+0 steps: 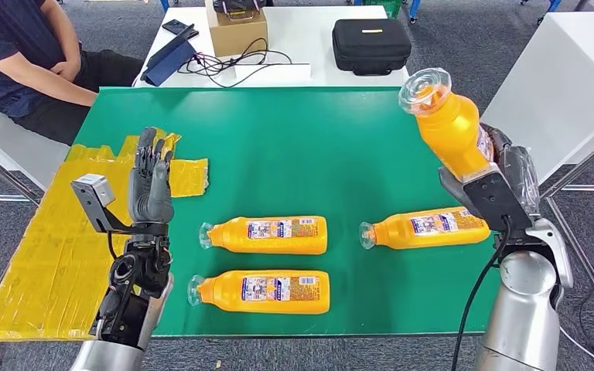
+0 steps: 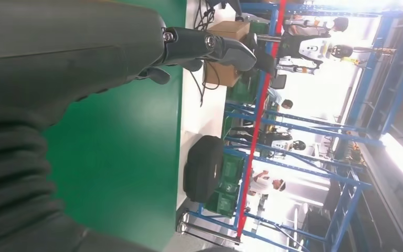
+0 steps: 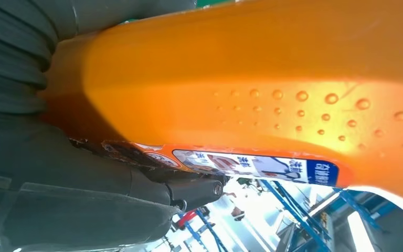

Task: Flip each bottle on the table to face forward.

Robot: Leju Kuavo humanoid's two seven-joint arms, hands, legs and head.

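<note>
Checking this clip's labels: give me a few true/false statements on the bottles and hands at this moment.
1. The right hand holds a bottle off the table. True.
2. Four bottles lie on the green mat. False: three lie there.
3. The left hand grips a bottle. False: it is raised, holding nothing.
4. The lying bottles point their caps toward the robot's left. True.
5. A person sits at the far left. True.

The left hand (image 2: 73, 68) hovers with fingers (image 2: 210, 47) extended over the green table (image 2: 120, 152).
</note>
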